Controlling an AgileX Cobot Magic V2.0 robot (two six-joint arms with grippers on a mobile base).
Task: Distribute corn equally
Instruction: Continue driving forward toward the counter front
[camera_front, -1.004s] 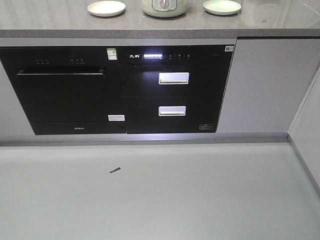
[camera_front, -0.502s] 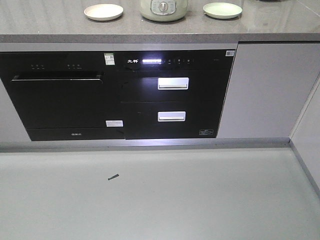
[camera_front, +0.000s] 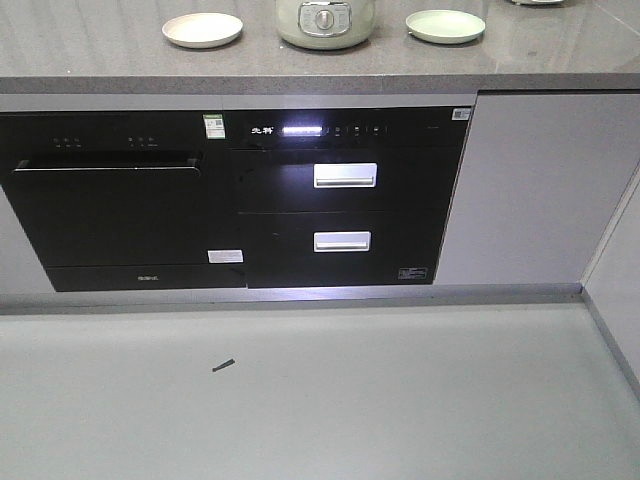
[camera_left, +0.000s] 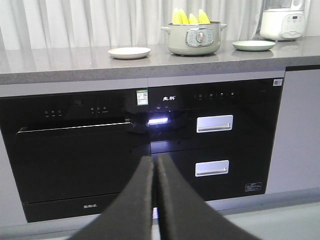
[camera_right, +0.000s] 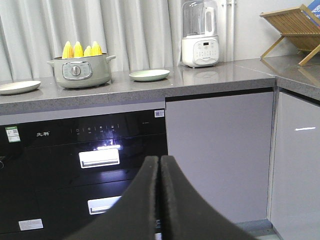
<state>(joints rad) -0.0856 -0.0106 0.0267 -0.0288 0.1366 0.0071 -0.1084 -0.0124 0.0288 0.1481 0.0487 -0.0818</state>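
Counter (camera_front: 100, 60) lower than before | corn (camera_left: 190, 16) upright in pot (camera_left: 194, 40), tips up | left tool (camera_left: 155, 161), right tool (camera_right: 159, 161) clenched

Kitchen, grey countertop (camera_front: 100, 55), built-in appliances (camera_front: 340, 215) (blender (camera_right: 200, 35) too)

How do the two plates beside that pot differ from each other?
The left plate is cream-white; the right plate is pale green. The left plate lies farther from the white blender, the right plate nearer it. Both lie empty on the counter, flanking the pot.
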